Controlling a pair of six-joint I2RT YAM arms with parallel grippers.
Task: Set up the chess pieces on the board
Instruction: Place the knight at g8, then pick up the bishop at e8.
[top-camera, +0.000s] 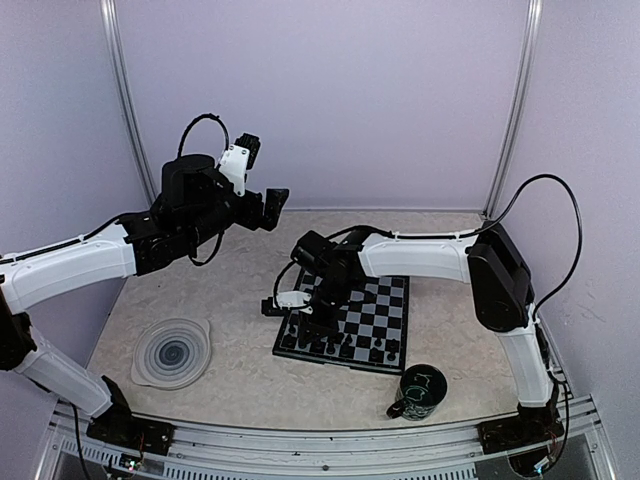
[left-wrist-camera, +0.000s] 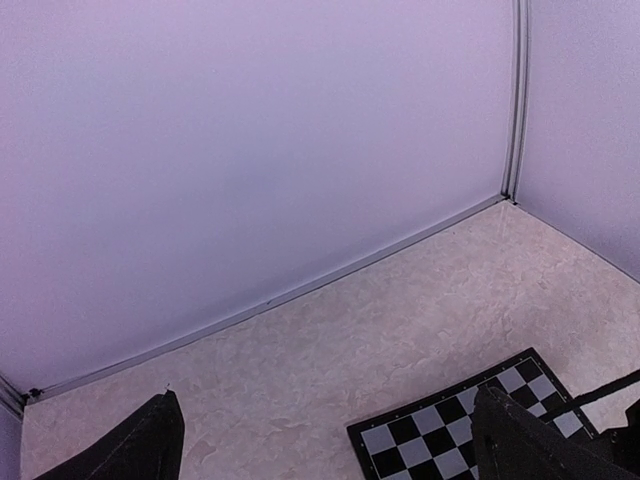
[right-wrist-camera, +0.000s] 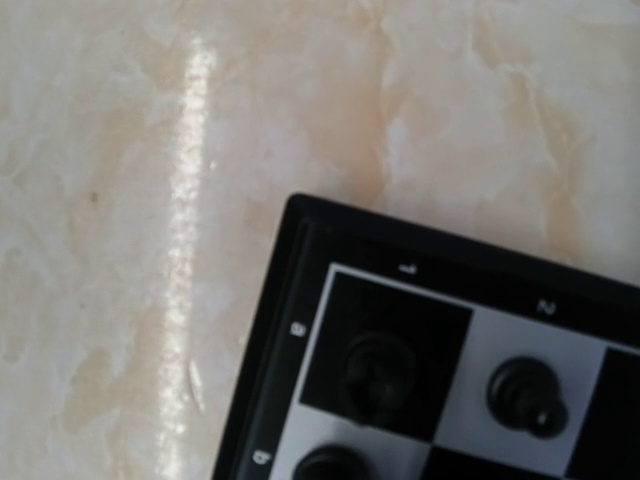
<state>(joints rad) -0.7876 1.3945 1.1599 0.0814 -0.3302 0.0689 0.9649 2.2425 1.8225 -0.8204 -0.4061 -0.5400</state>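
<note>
Right arm reaches across from the right, and the right gripper (top-camera: 318, 318) hangs low over the near-left corner of the board (top-camera: 385, 300). Its jaws are hidden under the wrist in the top view and out of frame in the right wrist view, so I cannot tell if it is released or grasping a piece.

The board lies flat on the table (top-camera: 250, 300), right of centre. The chess pieces (top-camera: 335, 348) stand in a row along its near edge. From the right wrist, one piece (right-wrist-camera: 375, 365) sits on the black corner square, a second piece (right-wrist-camera: 525, 395) on the light square beside it, and a third is cut off at the frame's bottom edge. All look upright and apart from each other. Types are too small to tell.

Left gripper (top-camera: 272, 205) is raised high on the far-left side, well apart from the board. Its fingers (left-wrist-camera: 150, 445) are spread wide with nothing between them.

A grey spiral plate (top-camera: 172, 352) is near left and a dark green mug (top-camera: 420, 392) is near right. No loose pieces are visible on the table.

Step, as a judgement: filling or adjusting the corner squares of the near rows, partway through. The next move calls for a straight vertical motion over that crowded corner, centred on one square so it does not clip the neighbours just beside it.
</note>
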